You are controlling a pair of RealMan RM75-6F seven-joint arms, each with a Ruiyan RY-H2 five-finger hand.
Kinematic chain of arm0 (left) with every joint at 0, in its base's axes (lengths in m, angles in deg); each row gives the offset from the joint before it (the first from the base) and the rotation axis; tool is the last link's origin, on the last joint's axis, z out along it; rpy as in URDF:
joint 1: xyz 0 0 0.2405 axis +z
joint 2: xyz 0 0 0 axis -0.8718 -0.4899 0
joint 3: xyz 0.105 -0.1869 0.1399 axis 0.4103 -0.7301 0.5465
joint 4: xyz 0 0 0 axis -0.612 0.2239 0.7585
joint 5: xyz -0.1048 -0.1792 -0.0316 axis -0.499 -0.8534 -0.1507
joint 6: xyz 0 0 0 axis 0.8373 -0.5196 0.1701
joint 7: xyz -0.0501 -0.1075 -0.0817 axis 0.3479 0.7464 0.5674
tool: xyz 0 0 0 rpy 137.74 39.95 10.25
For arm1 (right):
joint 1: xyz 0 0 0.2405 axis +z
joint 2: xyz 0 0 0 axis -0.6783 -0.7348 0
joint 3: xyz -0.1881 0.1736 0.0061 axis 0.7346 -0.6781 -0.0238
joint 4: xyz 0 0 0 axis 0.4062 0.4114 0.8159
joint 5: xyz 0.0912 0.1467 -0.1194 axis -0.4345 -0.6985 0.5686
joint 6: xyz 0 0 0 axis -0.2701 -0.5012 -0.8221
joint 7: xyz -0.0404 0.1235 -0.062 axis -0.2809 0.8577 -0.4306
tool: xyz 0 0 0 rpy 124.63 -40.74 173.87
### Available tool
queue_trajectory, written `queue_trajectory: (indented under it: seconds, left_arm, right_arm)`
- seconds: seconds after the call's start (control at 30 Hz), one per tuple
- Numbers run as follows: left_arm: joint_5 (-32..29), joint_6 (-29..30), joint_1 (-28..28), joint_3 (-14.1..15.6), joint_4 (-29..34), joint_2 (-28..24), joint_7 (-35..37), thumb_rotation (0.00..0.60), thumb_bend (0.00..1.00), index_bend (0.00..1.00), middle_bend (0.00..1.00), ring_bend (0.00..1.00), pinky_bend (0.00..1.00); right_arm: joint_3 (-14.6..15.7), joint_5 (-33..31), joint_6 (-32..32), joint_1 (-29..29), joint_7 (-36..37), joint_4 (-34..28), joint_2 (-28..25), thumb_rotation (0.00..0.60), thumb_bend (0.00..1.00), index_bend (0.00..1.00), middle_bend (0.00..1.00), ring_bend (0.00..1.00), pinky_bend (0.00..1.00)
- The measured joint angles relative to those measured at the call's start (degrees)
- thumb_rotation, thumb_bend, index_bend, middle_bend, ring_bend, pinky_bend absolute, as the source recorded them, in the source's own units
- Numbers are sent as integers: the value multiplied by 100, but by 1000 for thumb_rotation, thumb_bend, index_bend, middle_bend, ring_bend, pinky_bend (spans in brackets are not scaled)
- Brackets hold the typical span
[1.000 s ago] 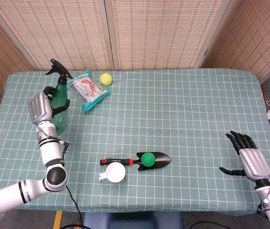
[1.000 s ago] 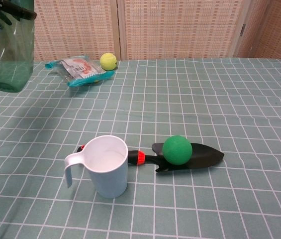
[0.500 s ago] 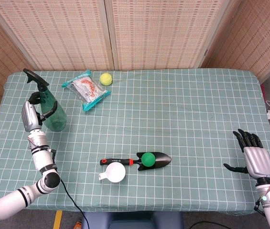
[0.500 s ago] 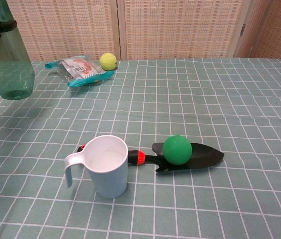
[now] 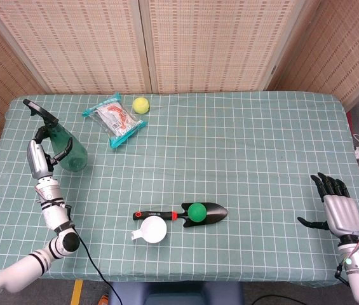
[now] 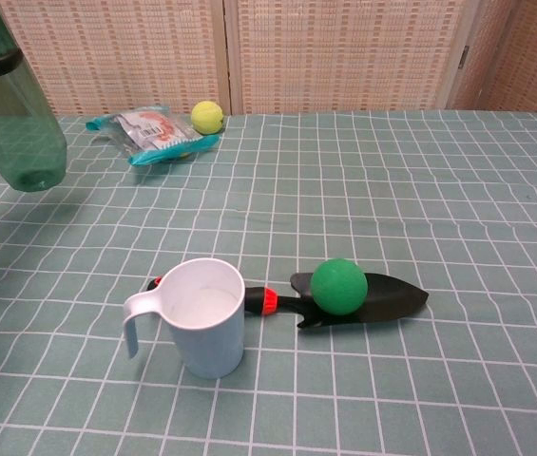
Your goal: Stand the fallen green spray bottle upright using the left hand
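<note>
Two hands are in sight, and only the left hand (image 5: 39, 157) is busy: its fingers are wrapped around the neck of the green spray bottle (image 5: 65, 147) at the far left of the head view, while the right hand (image 5: 340, 211) hovers at the lower right edge with its fingers spread and nothing in them.

Over the last second the bottle has travelled leftward and away from the snack packet (image 5: 116, 117), which it stood just beside, and it has come more upright as it went. A second ago it was tilted further over; now its black trigger head points to the upper left and its base swings toward the lower right. In the chest view the bottle (image 6: 16, 114) fills the upper left corner, its rounded bottom clear of the cloth with a shadow lying apart beneath it, so I judge it lifted, not set down.

That reads to me as a step forward: the bottle is off the table (image 5: 243, 146) and gripped, and more upright than it was. It needs to be levelled and lowered onto its base. The yellow ball (image 5: 141, 104), white cup (image 6: 201, 316) and trowel (image 6: 363, 299) carrying the green ball (image 6: 338, 286) lie well apart.
</note>
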Motion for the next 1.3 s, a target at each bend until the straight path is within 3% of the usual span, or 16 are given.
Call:
queue_trajectory:
  seconds: [0.47,0.77,1.3]
  left_arm:
    - [286,-534,-370,92,-1828,665,1278,600,284,482,656,437,265]
    - [348,-685,-532,71,-2358,892,1733,600,285,477,653,435,265]
    - [344,-983,-628,87,-2798,1107,2171,600,272,428,601,384,239]
  right_arm:
    - [-26,153,-292,-69,-73,209,203,600,0,0,0,0,0]
    - [-41,650,-646,-151,406,519,359,600,0,0,0,0,0]
    - [-104,483,-624,-179,129,513,435,600,0,0,0,0,0]
